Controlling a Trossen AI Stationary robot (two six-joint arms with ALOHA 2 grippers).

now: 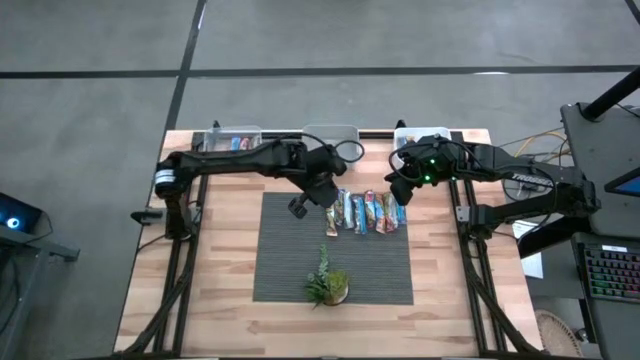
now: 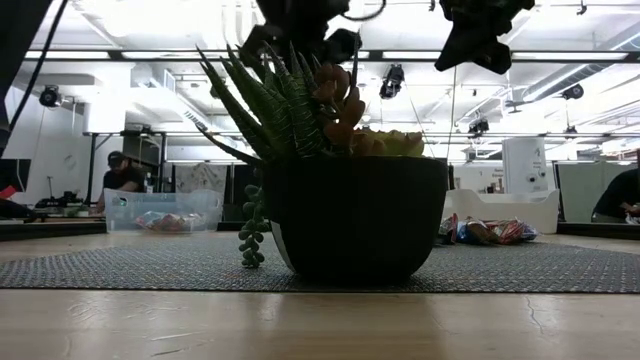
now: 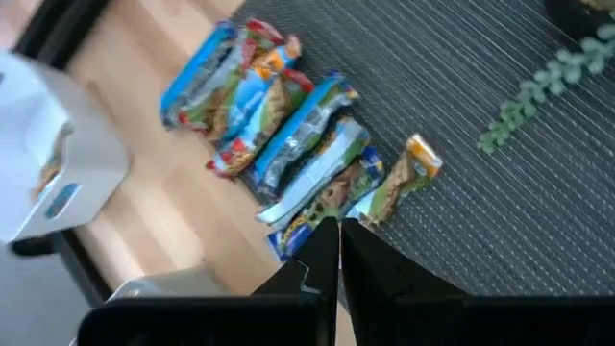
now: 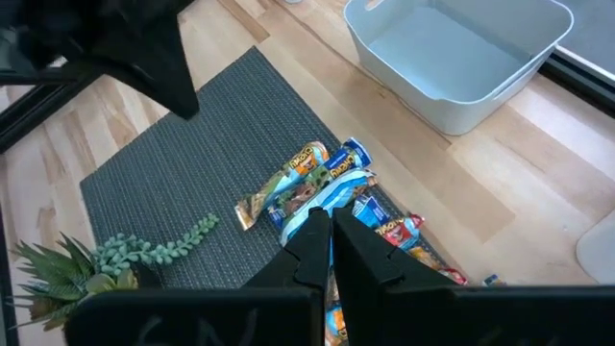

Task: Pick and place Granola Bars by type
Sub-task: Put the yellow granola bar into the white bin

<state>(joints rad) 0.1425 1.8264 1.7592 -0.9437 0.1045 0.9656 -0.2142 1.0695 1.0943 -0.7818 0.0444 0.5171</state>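
Several granola bars [image 1: 365, 212] in shiny blue, red and orange wrappers lie side by side on the far part of a dark woven mat [image 1: 290, 250]; they also show in the wrist views [image 3: 288, 154] [image 4: 322, 197]. My left gripper [image 1: 325, 203] hangs shut above the row's left end, its fingertips [image 3: 339, 235] over the nearest bars. My right gripper [image 1: 398, 192] hangs shut above the row's right end [image 4: 330, 226]. Neither gripper holds anything.
A small potted plant [image 1: 328, 283] stands on the mat's near edge and fills the low view [image 2: 340, 190]. Along the table's far edge stand a clear bin [image 1: 232, 135] with wrapped bars inside [image 2: 165, 220], a middle bin [image 1: 330, 133] and a white bin [image 4: 461, 58].
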